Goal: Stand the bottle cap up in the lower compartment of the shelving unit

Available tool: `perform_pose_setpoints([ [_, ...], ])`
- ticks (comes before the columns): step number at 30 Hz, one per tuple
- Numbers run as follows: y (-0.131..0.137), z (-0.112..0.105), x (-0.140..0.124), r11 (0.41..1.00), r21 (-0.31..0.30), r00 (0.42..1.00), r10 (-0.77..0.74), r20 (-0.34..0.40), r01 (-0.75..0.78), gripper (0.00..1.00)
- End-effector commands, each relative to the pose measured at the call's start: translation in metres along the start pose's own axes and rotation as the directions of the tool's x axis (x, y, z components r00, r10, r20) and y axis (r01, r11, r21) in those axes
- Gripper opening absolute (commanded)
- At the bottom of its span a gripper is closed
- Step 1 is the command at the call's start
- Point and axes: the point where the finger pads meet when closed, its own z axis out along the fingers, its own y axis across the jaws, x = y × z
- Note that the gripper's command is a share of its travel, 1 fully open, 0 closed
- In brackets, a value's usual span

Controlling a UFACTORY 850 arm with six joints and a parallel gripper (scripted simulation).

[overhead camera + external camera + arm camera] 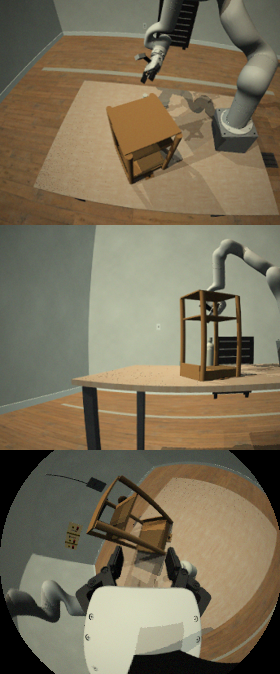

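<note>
The wooden shelving unit (142, 130) stands in the middle of the table, with its open front towards the robot base. The bottle stands on the table just beyond the unit's far corner; in the top view only its pale cap (145, 95) shows over the top shelf. In the exterior view the grey bottle (210, 352) shows upright through the posts of the shelving unit (209, 335). My gripper (147, 77) is open and empty in the air, above and beyond the bottle, level with the unit's upper part (216, 308). In the wrist view the open fingers frame the shelving unit (128, 518).
The robot base (235, 134) stands on the table to the right of the unit. A dark slatted rack (179, 20) stands on the floor beyond the table and also shows in the exterior view (236, 349). The table's curved edge (163, 386) lies near the unit.
</note>
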Motion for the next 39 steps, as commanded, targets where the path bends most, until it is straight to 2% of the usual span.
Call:
perform_pose_setpoints([
  [1, 0.001, 0.0007, 0.0006, 0.987, 0.116, 0.994, -0.114, -0.006, 0.113, 0.82],
  [8, 0.0021, 0.0014, -0.0003, 0.925, 0.27, 0.963, -0.267, -0.036, 0.267, 0.82],
  [10, 0.0021, 0.0014, -0.0003, 0.925, 0.27, 0.963, -0.267, -0.036, 0.267, 0.82],
  [22, 0.0037, 0.0024, -0.0014, 0.752, 0.469, 0.877, -0.464, -0.123, 0.464, 0.82],
  [25, 0.0039, 0.0027, -0.0016, 0.704, 0.504, 0.853, -0.5, -0.146, 0.499, 0.82],
  [27, 0.0039, 0.0027, -0.0016, 0.704, 0.504, 0.853, -0.5, -0.146, 0.499, 0.82],
  [39, 0.0051, 0.0034, -0.0023, 0.527, 0.604, 0.766, -0.599, -0.235, 0.598, 0.82],
])
